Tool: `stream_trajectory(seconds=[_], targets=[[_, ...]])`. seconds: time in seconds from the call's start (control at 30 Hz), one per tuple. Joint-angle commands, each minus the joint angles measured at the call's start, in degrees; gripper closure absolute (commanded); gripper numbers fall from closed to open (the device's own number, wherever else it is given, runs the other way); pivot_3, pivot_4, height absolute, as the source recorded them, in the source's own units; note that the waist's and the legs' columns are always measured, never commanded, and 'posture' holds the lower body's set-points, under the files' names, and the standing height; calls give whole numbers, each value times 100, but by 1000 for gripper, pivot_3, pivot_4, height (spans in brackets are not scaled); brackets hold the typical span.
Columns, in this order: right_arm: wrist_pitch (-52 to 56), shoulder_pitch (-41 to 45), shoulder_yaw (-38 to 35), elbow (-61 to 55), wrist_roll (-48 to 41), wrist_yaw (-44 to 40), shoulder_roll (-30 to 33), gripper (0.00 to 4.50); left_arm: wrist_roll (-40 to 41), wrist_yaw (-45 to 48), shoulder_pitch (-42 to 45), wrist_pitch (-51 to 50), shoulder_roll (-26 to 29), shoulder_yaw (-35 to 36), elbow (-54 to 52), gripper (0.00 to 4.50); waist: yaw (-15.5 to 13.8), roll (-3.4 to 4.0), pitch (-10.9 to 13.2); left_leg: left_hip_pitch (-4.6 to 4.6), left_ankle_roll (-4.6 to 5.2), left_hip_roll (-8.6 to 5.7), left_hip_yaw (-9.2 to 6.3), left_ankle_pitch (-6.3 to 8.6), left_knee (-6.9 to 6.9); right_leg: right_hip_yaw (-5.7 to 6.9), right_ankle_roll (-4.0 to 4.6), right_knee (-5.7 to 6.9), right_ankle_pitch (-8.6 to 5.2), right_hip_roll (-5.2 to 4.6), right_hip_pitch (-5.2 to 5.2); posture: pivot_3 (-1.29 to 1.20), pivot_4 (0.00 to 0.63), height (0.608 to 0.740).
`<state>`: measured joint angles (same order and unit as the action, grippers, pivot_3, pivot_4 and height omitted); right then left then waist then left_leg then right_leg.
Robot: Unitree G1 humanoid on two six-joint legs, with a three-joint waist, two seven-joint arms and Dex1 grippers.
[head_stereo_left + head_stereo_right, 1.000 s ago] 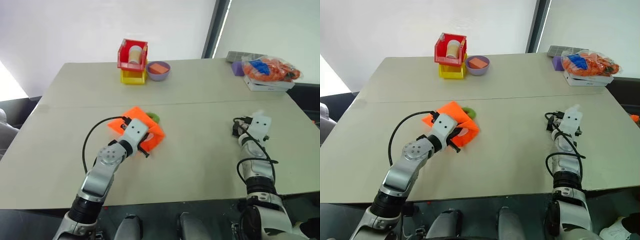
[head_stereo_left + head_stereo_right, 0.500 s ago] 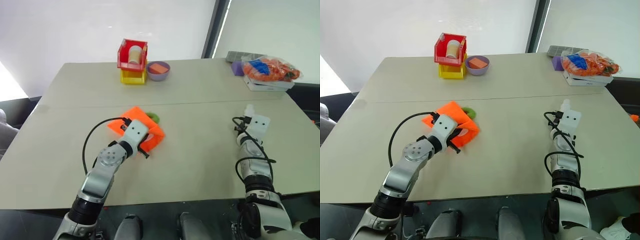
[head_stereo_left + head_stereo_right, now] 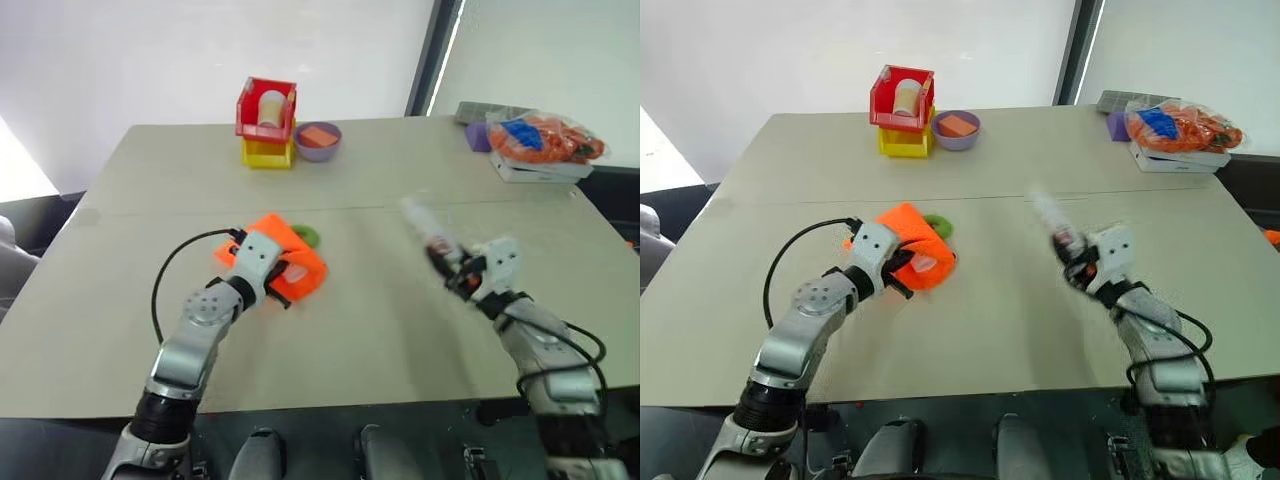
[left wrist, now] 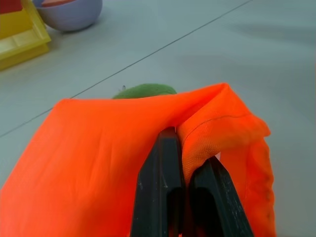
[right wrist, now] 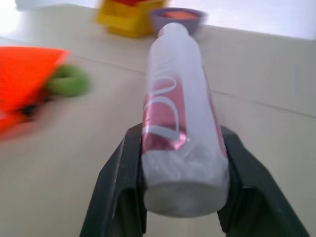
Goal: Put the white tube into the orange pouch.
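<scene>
Moved since the earlier frames: right gripper (image 5: pixel 180 197), now swung in toward the table's middle, jaws clamped on the white tube (image 5: pixel 180 126), tube lifted off the table (image 3: pixel 1000 330) and pointing toward the purple bowl. Left gripper (image 4: pixel 180 182): fingers pressed together on a fold of the pouch's rim, green ring (image 4: pixel 144 91) just behind

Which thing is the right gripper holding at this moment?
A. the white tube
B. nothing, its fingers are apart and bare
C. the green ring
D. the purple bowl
A: in the right wrist view the right gripper has its two black fingers pressed against either side of the white tube, which is lifted off the table.
</scene>
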<state>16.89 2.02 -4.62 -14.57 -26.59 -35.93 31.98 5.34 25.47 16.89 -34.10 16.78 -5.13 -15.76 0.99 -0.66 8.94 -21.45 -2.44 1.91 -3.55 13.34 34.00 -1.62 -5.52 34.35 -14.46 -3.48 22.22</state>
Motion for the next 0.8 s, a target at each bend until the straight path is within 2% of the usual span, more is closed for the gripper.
stream_trajectory(seconds=[0.03,0.23,0.8], targets=[[637,-176,327,-1013,-525,-585,313,3307,284,174,147,-147,100,204,-41,4500,2,-7,4,0,0,0,0,0,4,0,1,0,0,0,0,0,150,740],[899,50,996,-1109,-94,-558,243,3307,443,329,269,-162,253,219,14,4500,-14,-21,10,-1,-3,-2,0,1,18,0,16,-10,9,-5,3,0,150,740],[343,1405,1948,362,1335,33,-1162,3307,658,643,150,-230,529,-163,-649,4500,-9,-24,8,-5,-3,-2,-1,0,1,1,29,-8,18,-1,10,0,150,740]])
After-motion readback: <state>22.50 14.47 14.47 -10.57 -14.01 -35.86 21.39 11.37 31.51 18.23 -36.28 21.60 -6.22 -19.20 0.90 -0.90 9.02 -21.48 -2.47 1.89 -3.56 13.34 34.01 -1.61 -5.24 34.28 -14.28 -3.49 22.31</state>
